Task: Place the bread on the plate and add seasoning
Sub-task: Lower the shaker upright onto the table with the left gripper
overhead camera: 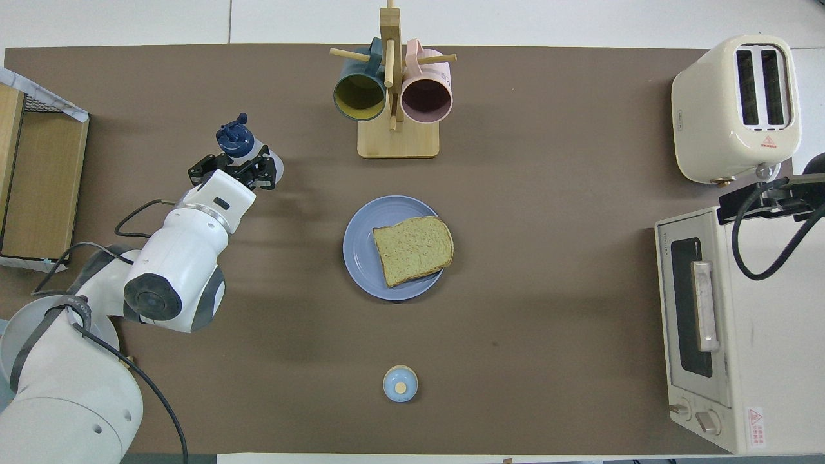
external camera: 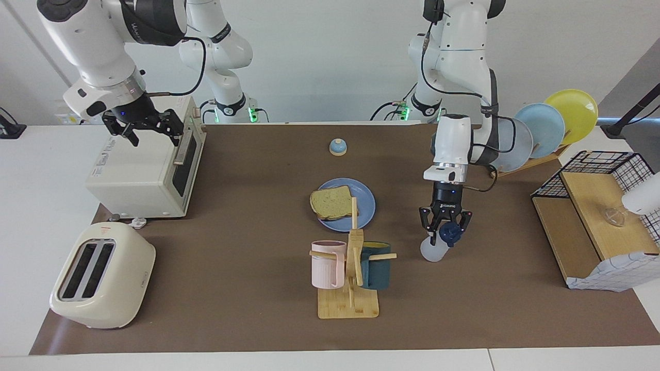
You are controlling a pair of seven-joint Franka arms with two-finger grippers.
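The bread [external camera: 331,202] lies on the medium-blue plate [external camera: 365,206] at the table's middle; the overhead view shows the bread [overhead camera: 412,249] reaching over the plate's [overhead camera: 359,248] rim on the right arm's side. The seasoning bottle [external camera: 433,251], translucent white with a navy cap, is tilted over the mat toward the left arm's end. My left gripper [external camera: 446,230] comes down around its neck just under the cap [overhead camera: 233,136]. My right gripper [external camera: 144,126] waits open and empty over the toaster oven.
A wooden mug rack [external camera: 350,278] with a pink and a teal mug stands farther from the robots than the plate. A small bell [external camera: 337,147] sits nearer. Toaster oven [external camera: 139,175] and toaster [external camera: 103,275] fill the right arm's end; plate rack [external camera: 541,131] and wooden shelf [external camera: 593,216] the left arm's.
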